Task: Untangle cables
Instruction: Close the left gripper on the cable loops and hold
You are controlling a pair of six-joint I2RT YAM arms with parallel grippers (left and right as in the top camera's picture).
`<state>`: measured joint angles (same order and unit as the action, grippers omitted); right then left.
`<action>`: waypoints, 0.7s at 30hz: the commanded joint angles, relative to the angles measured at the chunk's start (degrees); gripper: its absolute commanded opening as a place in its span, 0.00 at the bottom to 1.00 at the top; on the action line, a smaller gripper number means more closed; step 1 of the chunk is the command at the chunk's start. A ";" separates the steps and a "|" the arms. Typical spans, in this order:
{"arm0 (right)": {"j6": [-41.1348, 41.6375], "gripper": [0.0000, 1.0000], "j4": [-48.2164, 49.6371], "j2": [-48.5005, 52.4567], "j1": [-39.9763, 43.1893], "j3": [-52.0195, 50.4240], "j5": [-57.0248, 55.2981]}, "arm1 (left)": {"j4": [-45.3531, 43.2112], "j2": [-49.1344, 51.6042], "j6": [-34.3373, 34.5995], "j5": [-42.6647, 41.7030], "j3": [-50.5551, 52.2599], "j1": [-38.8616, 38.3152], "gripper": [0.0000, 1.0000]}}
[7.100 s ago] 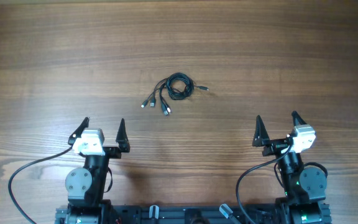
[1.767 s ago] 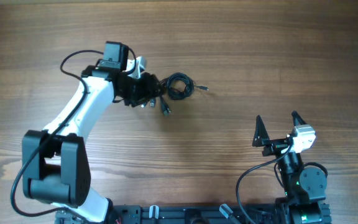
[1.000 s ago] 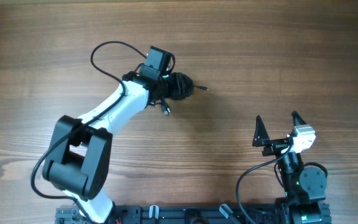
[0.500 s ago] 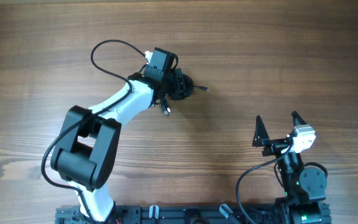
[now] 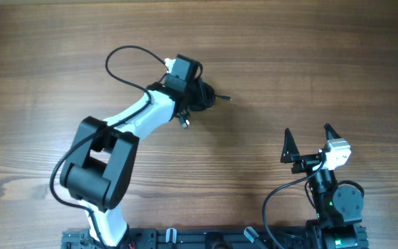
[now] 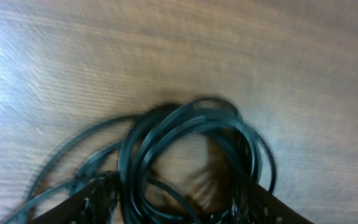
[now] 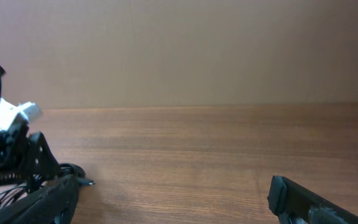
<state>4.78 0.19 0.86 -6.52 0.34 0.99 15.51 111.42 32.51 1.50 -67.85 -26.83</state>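
Note:
The cables lie in a small black coil at the table's centre back, with one plug tip sticking out right and a silver-tipped end out front left. My left gripper is down over the coil. In the left wrist view the cables show as blurred loops, and the left gripper stands open with its fingers on either side of several strands. My right gripper rests open near the front right, far from the cables; nothing sits in the right gripper.
The left arm's own thick black wire loops over the table behind the arm. The left arm's white link stretches diagonally from the front left. Bare wooden table lies right of the coil.
The left gripper has moved well to the right and farther back over the coil. The right arm has not moved.

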 commanded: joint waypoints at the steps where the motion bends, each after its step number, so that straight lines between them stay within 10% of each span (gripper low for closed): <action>1: 0.79 1.00 0.17 -0.59 0.39 -0.04 -0.96 | 1.05 2.21 0.94 0.55 -0.39 -1.36 0.62; 21: 0.79 1.00 0.17 -0.59 0.39 -0.04 -0.96 | 1.75 2.23 0.79 3.06 -0.39 -1.40 0.70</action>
<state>4.75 0.19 0.86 -6.52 0.34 0.99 16.69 112.95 32.95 3.62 -67.85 -28.23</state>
